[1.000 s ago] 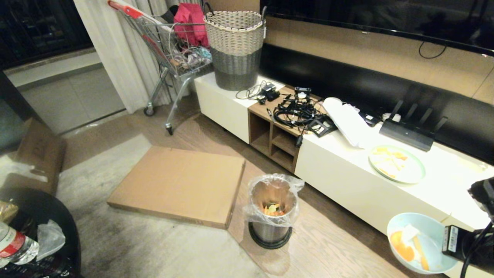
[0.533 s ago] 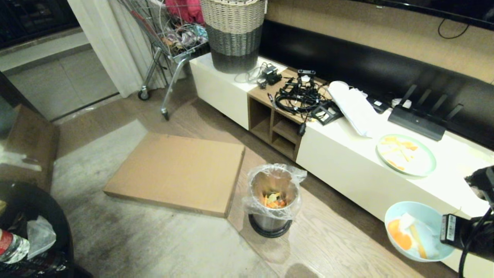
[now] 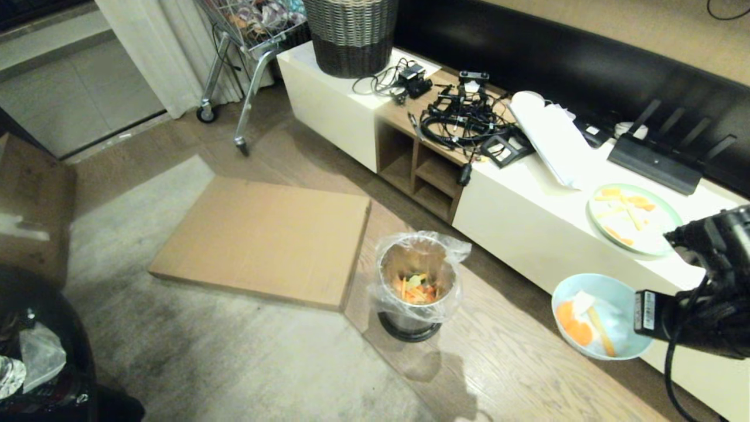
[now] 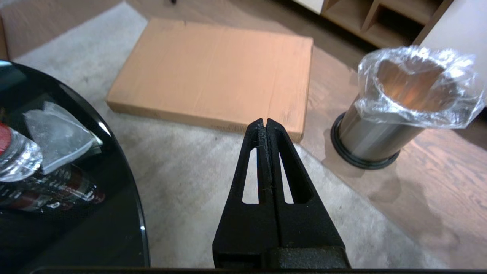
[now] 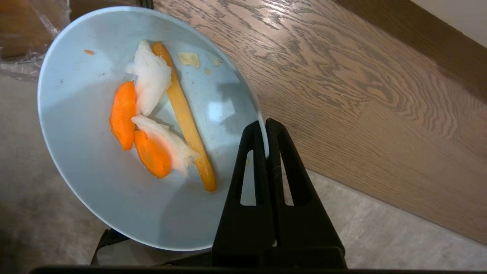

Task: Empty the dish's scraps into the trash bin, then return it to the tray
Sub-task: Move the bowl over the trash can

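Observation:
The dish [image 3: 609, 290] is a pale blue bowl held over the wood floor, to the right of the trash bin [image 3: 417, 287] and clear of it. My right gripper [image 3: 644, 310] is shut on the dish's rim; the right wrist view shows the fingers pinching the rim [image 5: 265, 127]. Orange and white scraps [image 5: 122, 114] lie inside the dish [image 5: 91, 76], which is tilted. The steel bin with its clear liner holds orange scraps. My left gripper [image 4: 263, 123] is shut and empty above the carpet, with the bin [image 4: 380, 129] off to one side. The tray is out of view.
A flat cardboard box [image 3: 263, 237] lies on the floor left of the bin. The low white cabinet [image 3: 527, 228] behind carries a green plate with scraps [image 3: 659, 243], cables [image 3: 463, 117] and a woven basket [image 3: 351, 35]. A black round table [image 3: 82, 363] stands at the near left.
The whole head view has shifted as the camera tilted down. My right gripper has carried the dish a little nearer the bin. The left gripper is still.

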Robot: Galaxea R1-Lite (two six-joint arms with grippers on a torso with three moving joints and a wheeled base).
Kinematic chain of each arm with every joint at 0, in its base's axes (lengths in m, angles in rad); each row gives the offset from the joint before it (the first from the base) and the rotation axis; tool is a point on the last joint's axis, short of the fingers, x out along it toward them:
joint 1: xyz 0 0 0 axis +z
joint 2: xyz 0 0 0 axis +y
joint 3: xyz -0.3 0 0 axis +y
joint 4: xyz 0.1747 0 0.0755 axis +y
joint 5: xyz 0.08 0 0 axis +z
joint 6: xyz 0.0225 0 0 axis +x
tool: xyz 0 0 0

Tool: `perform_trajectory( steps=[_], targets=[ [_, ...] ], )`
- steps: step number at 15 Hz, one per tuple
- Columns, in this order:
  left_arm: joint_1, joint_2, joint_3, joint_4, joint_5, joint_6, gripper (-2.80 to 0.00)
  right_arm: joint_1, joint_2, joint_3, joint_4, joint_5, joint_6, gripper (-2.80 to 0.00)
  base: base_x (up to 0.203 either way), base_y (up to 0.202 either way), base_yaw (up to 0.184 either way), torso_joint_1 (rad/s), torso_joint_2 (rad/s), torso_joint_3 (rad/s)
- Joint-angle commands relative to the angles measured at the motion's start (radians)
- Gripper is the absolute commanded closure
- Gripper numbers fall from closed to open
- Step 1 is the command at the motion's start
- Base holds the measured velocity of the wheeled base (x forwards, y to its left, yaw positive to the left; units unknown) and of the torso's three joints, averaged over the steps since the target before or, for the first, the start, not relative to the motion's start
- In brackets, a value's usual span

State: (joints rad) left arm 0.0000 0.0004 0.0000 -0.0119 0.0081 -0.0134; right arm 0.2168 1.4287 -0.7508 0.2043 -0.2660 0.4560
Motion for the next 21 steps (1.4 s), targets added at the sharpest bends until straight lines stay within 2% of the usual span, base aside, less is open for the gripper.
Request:
perform_trajectory(
  steps=[1,13,19,21],
  targets=[
    [0.000,0.000,0.000,0.000,0.000,0.000,0.00,0.043,0.080,-0.049,0.001,-0.032,0.006,0.00,0.000,0.000,0.000,-0.001,-0.01,-0.205],
    [0.000,0.000,0.000,0.000,0.000,-0.002,0.00,0.108,0.305,-0.359,-0.016,-0.046,0.007,0.00,0.000,0.000,0.000,0.005,0.00,-0.192],
    [0.000,0.000,0.000,0.000,0.000,-0.002,0.00,0.151,0.393,-0.545,-0.009,-0.051,0.000,0.00,0.000,0.000,0.000,0.000,0.00,-0.021],
    [0.000,0.000,0.000,0.000,0.001,0.000,0.00,0.177,0.421,-0.587,-0.020,-0.058,-0.052,0.00,0.000,0.000,0.000,0.000,0.00,0.000]
  ],
)
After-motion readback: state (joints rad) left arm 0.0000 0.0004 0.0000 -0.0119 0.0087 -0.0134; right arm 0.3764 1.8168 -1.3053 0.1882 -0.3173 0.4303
